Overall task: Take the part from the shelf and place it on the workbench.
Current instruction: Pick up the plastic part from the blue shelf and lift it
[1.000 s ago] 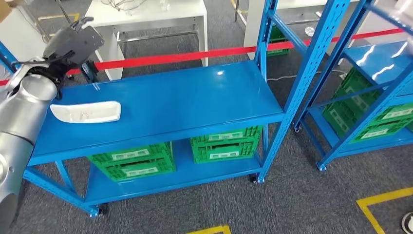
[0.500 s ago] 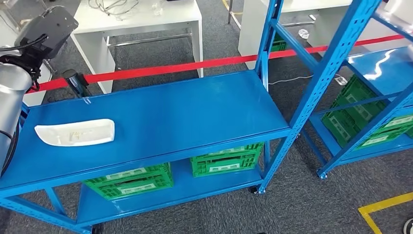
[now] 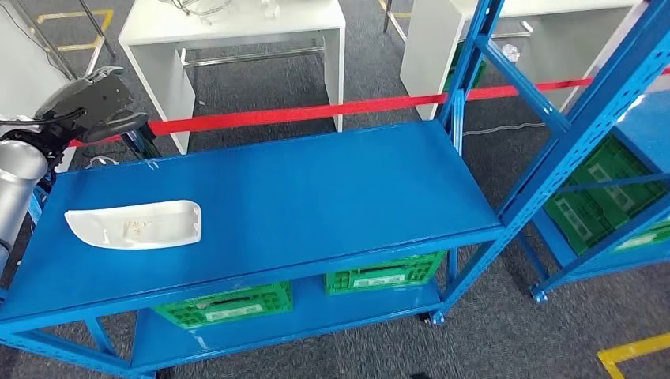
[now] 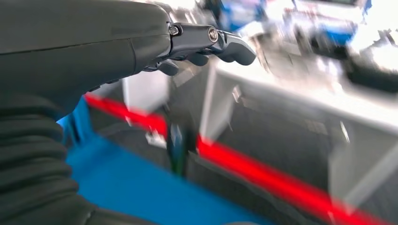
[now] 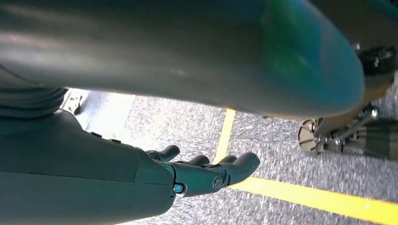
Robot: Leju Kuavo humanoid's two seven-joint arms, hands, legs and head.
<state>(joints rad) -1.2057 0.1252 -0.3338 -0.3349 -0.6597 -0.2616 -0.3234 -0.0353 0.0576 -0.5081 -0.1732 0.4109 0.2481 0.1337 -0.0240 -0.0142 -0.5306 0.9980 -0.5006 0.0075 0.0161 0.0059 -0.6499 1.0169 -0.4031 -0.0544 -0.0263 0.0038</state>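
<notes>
White part [image 3: 134, 224] sits on the blue shelf [image 3: 316, 189], below and just ahead of the left hand [image 3: 93, 103] fingers, untouched. View has swung since a second ago; hand now hovers closer. Both hands empty, fingers loosely extended; right hand [image 5: 206, 171] hangs over floor.
</notes>
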